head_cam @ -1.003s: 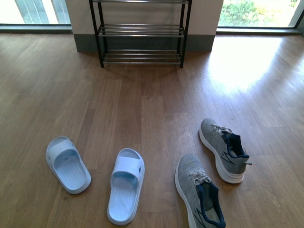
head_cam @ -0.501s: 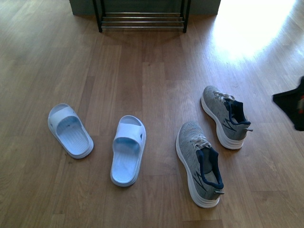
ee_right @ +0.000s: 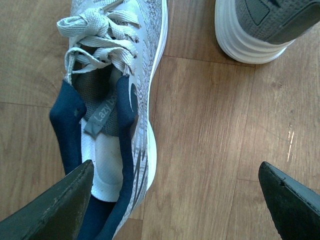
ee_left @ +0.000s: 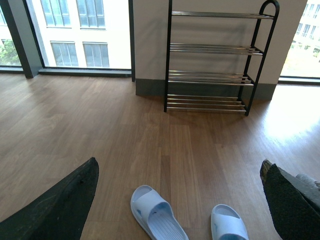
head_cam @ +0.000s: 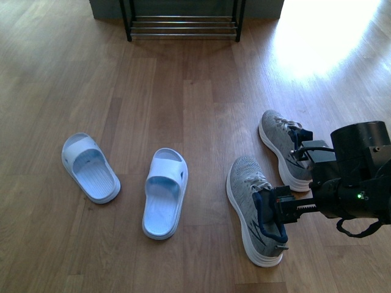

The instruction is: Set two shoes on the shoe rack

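Daylight came from the windows (ee_left: 75,30) flanking the shoe rack (ee_left: 215,50); their panes were bright, but the view outside still showed through. In the front view a hard glare washed out the floor (head_cam: 183,122) at its far right corner, and the rest lay evenly lit with soft shadows. The right wrist view was sharp on the grey sneaker (ee_right: 115,75), and the right gripper's dark fingertips (ee_right: 55,210) near the lens were sharp too

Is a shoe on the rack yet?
No, every shelf of the shoe rack is bare in the left wrist view.
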You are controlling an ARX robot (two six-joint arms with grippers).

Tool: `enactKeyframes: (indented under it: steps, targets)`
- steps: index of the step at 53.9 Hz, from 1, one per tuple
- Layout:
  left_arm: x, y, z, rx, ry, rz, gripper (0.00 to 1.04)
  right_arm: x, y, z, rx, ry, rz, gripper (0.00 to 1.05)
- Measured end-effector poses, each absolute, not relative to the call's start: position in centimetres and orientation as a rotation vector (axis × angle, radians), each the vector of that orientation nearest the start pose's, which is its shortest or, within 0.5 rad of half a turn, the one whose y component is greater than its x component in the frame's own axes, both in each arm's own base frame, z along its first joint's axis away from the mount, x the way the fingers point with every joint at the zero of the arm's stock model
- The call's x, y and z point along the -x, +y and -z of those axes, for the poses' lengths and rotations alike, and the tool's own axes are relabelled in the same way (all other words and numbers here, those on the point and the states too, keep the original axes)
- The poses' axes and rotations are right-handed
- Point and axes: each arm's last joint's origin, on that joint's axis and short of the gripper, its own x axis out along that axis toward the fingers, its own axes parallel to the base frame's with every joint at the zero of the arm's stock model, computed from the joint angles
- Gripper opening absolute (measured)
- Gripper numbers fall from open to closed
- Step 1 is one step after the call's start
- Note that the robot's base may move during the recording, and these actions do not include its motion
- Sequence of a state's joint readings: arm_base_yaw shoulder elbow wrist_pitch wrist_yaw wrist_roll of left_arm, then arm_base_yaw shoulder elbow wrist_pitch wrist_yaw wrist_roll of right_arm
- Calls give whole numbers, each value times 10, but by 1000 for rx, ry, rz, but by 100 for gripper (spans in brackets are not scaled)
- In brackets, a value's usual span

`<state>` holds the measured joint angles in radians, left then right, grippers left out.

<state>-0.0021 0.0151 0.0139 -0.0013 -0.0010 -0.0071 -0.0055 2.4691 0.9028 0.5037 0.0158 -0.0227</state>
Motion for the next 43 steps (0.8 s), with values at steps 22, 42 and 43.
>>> enactKeyframes:
  steps: [22,42,43]
  targets:
    - [-98,0,-167,7,2,1,95,-348,-10,99,64,1119,-8,96]
    - [-98,0,-167,7,2,1,95,-343,-21,115,40,1140,-65,96]
    - [-98,0,-167,7,2,1,95,-343,-21,116,38,1142,-67,96]
